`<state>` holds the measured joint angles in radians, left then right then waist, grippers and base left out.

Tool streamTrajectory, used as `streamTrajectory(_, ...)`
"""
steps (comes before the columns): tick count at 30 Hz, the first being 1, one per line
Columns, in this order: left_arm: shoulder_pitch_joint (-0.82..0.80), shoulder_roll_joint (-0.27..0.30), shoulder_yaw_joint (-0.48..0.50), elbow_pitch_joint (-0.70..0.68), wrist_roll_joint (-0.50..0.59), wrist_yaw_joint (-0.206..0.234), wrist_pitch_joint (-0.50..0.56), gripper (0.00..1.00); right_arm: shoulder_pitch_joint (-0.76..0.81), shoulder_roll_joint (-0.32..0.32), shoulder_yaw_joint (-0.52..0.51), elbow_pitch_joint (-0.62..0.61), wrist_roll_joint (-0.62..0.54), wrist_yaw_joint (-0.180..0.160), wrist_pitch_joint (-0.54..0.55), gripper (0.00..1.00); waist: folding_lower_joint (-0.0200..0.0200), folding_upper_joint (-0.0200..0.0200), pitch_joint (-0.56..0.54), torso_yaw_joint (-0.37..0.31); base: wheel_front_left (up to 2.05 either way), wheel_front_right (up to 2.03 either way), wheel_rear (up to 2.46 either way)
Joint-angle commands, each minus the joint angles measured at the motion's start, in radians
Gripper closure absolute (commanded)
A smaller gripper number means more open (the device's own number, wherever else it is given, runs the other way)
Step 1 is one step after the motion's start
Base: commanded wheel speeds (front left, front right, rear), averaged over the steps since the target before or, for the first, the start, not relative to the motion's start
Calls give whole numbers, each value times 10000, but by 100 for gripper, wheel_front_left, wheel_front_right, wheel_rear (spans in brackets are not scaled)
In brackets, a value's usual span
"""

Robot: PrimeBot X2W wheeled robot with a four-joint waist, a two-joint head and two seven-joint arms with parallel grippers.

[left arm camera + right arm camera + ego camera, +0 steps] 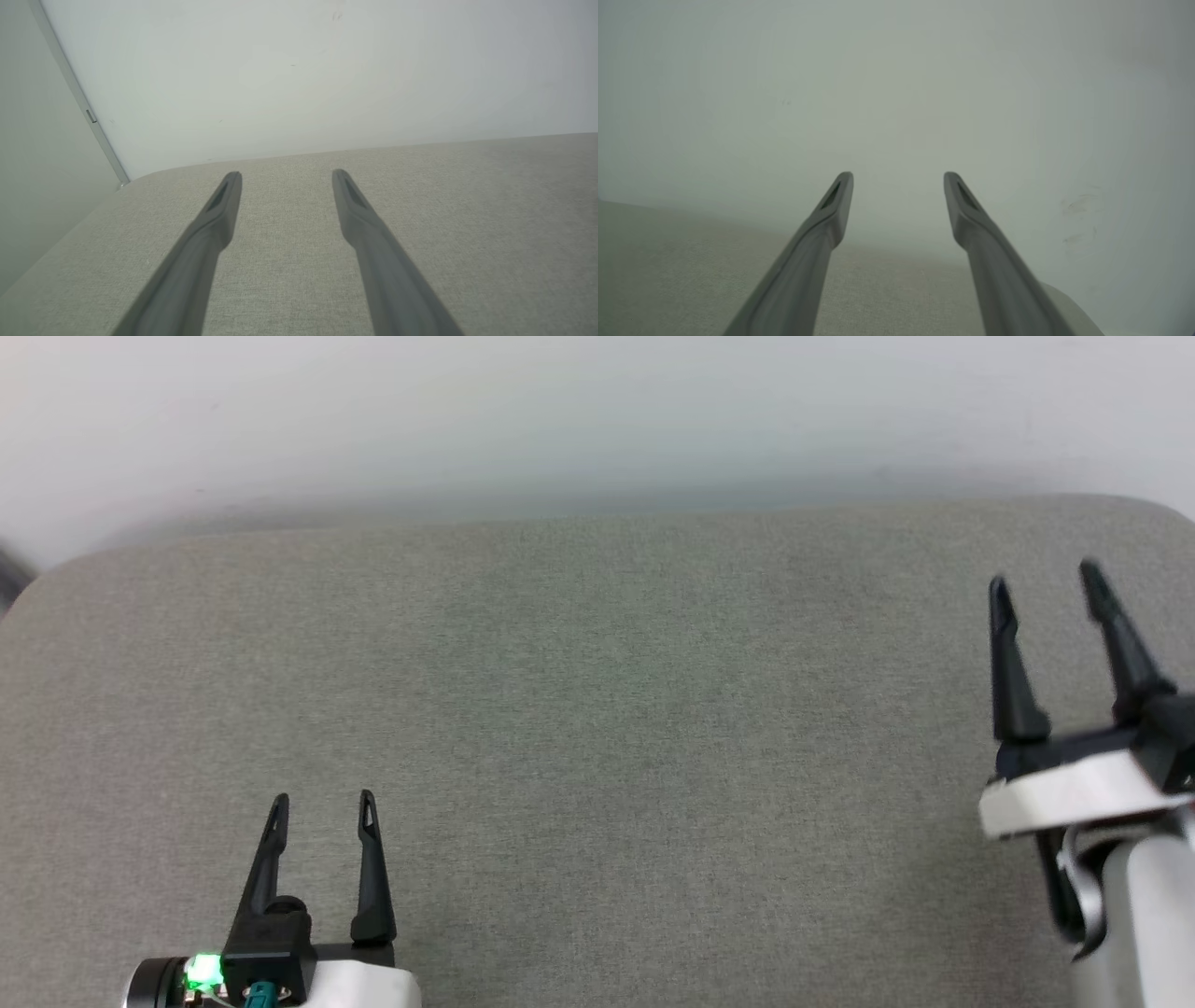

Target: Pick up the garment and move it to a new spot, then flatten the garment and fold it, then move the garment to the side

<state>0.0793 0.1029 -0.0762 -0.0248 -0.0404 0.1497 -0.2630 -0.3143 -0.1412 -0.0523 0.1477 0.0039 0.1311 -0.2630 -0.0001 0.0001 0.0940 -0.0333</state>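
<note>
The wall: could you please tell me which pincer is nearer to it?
Right. The right pincer reaches close to the wall; the left pincer sits well back.

Grey fabric surface point(597, 728), pale wall point(597, 411)

Grey fabric surface point(597, 728) (rounded corners) — pale wall point(560, 411) behind it.

Head cam looks steeply down on the pad point(597, 709) — both wrist cams sit low, facing the wall point(327, 70), sharing the pad's far edge.
</note>
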Motion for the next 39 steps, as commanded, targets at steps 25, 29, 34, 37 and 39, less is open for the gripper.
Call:
streamTrajectory(25,903,-186,-40,511,180,-359,-20,0,4848,933,-193,-1738,1254,-8,-19,0,1,-1,-1178,466,0,0,0)
streamTrajectory(29,984,-205,-20,559,142,-417,-20,0,5041,934,-151,-1818,1314,-8,-19,0,1,-1,-1243,456,0,0,0)
streamTrajectory(34,969,-254,11,385,6,-533,-20,0,5077,934,-44,-1667,1268,-8,-19,0,1,-1,-1288,465,0,0,0)
streamTrajectory(37,1004,-222,-44,563,-18,-532,6,100,5040,886,-8,-1500,1321,2,10,100,1,-1,-1291,464,0,0,0)
streamTrajectory(39,1049,-222,-77,761,2,-523,38,100,5054,886,-13,-1312,1290,2,13,100,1,-1,-1292,464,0,0,0)
